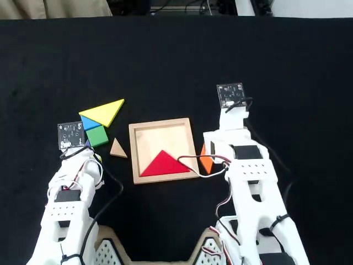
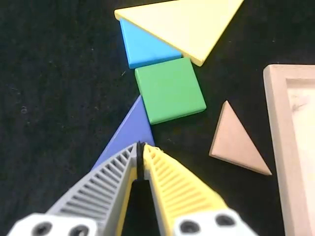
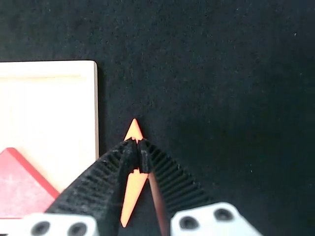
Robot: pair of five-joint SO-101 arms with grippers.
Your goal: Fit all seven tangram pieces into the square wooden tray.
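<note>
So the square pale wooden tray point(image 1: 160, 122) sits mid-table on the black cloth point(image 1: 165, 66), and it has exactly one piece in it, the big red wooden triangle point(image 1: 162, 164), lying flat against the near rim. Just outside the tray's side wall is the orange piece point(image 3: 134, 129). The right gripper point(image 3: 136, 143) is shut and empty above it, and the piece lies flat on the cloth with the tip poking out past the fingertips. On the tray's other side you get the small tan triangle point(image 1: 117, 149), then the green square point(image 1: 97, 136), a light blue piece point(image 1: 88, 122) and the big yellow triangle point(image 1: 103, 112), those last three bunched up and touching. The darker blue triangle point(image 2: 130, 135) points at the green square's corner, and the left gripper point(image 2: 141, 146) sits right over it, fingers pinched together with nothing between them that I can see.

Worries, imo: the orange one is thin and still to be picked up, so it could twist in the grip, catch on the rim, or land propped on the red triangle instead of flat. Those closed left fingers could also just shove the blue triangle into the green square and scatter the bunch.

Count: seven pieces, one in, six out; one tray; two grippers.
</note>
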